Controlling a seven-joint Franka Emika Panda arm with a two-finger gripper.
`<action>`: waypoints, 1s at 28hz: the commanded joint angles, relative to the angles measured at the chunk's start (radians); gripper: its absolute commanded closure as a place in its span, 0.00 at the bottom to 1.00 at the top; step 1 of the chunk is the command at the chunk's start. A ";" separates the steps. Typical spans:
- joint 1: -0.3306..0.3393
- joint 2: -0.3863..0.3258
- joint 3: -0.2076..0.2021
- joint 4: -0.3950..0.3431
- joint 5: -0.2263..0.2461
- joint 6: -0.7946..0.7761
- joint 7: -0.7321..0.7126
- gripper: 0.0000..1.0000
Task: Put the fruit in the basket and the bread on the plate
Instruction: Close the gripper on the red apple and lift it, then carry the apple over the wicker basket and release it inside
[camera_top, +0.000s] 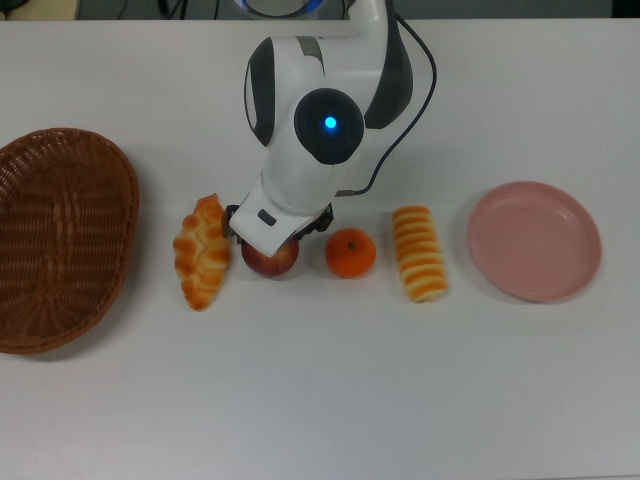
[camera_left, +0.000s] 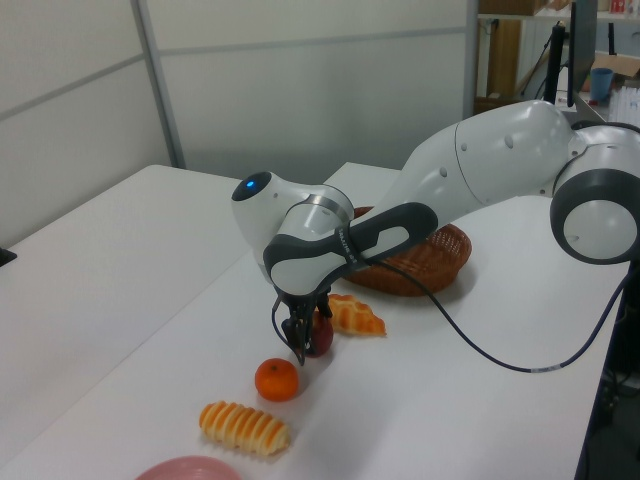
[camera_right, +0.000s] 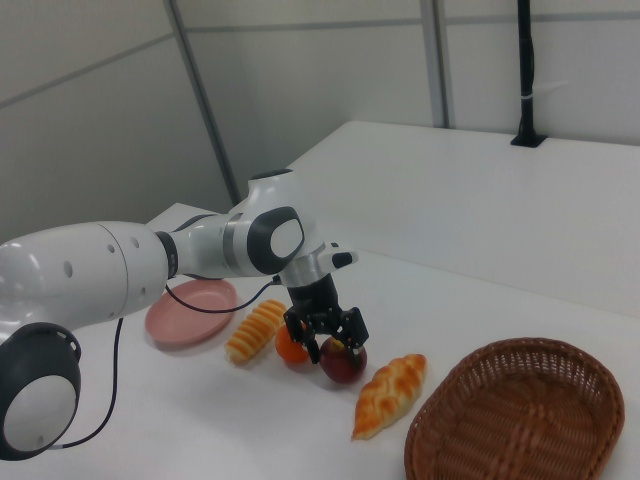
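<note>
The gripper (camera_right: 335, 340) is down at the red apple (camera_right: 343, 362), its two fingers spread to either side of the fruit; whether they press it cannot be told. The apple sits on the white table (camera_top: 330, 390) in a row of four. In the top view, the braided roll (camera_top: 202, 252) lies just beside it toward the top view's left, then the wicker basket (camera_top: 60, 240) at the table's left edge. On the apple's other side come the tangerine (camera_top: 350, 253), the striped roll (camera_top: 419, 253) and the pink plate (camera_top: 535, 241) near the right edge, each apart from its neighbour.
</note>
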 joint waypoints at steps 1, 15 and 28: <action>0.003 -0.001 -0.007 -0.012 -0.015 0.027 -0.010 0.75; -0.141 -0.131 -0.011 0.057 0.085 0.024 -0.019 1.00; -0.339 -0.084 -0.024 0.068 0.034 0.076 -0.061 1.00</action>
